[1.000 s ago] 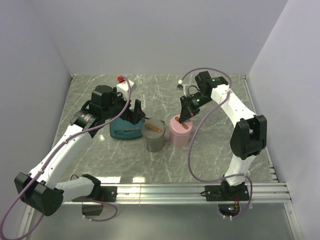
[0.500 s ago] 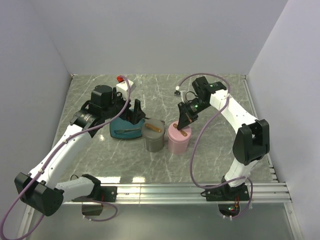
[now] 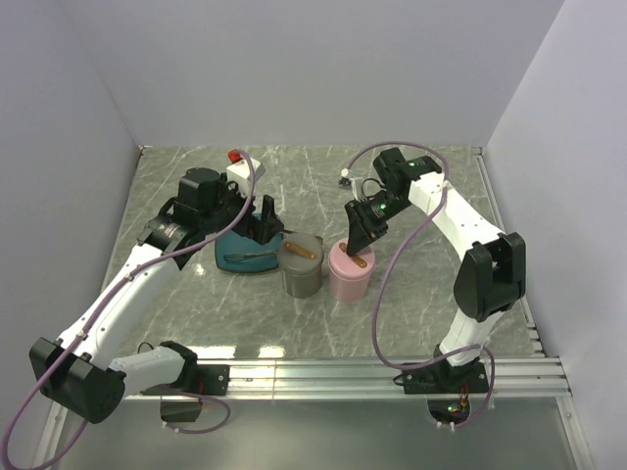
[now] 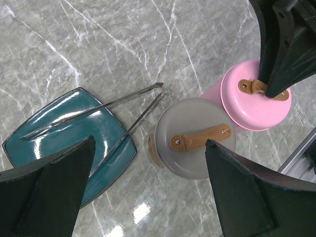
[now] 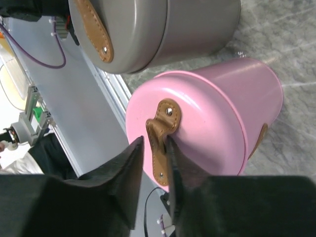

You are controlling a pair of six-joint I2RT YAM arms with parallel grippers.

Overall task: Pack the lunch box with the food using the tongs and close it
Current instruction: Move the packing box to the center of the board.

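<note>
Grey-green marbled tabletop [image 3: 421, 186], closed in by white walls at the back and on both sides, carries its objects near the middle. At the centre stands the pink container [image 3: 348, 279], upright with its lid on and a tan strap [image 5: 159, 133] across the lid. The right gripper [image 5: 154, 147] reaches down onto that lid, its dark fingers narrowly parted on either side of the strap. Whether they pinch it or only flank it is hard to tell.

Close beside it on the left stands the grey container [image 3: 300, 269], also lidded. Further left, the silver tongs [image 4: 101, 107] lie across the teal plate [image 4: 74, 136], their two arms meeting just off the plate's edge near the grey container. The left gripper [image 4: 149, 148] hovers above them, jaws spread wide and holding nothing.

A white block topped with red [image 3: 240, 164] sits on the left arm's wrist. Marble shows from the pink container to the right edge. An aluminium rail [image 3: 372, 372] lines the near edge.
</note>
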